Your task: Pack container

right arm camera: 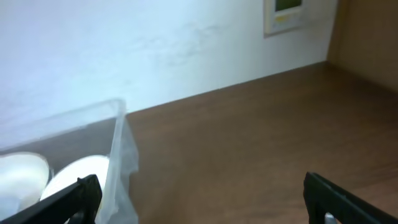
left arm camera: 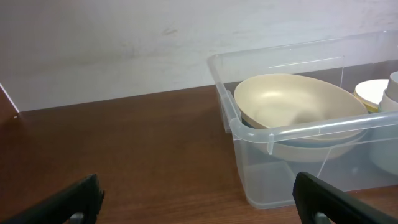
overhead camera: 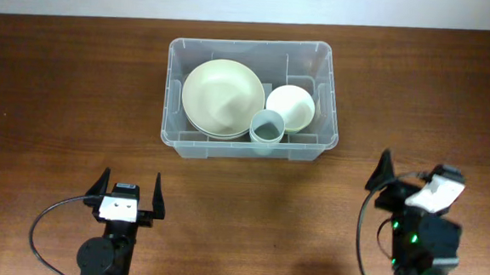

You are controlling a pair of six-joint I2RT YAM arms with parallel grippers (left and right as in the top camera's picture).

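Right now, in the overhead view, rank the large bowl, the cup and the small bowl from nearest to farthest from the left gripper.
1. the large cream bowl, left part of the container, nearest the left gripper.
2. the pale cup, against the container's front wall, near the middle.
3. the small white bowl, right part, farthest.

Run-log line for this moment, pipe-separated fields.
container: large bowl, small bowl, cup inside | left gripper: open, empty | right gripper: open, empty | both short of container

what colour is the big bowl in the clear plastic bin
Pale cream; the large round bowl shows best in the overhead view.
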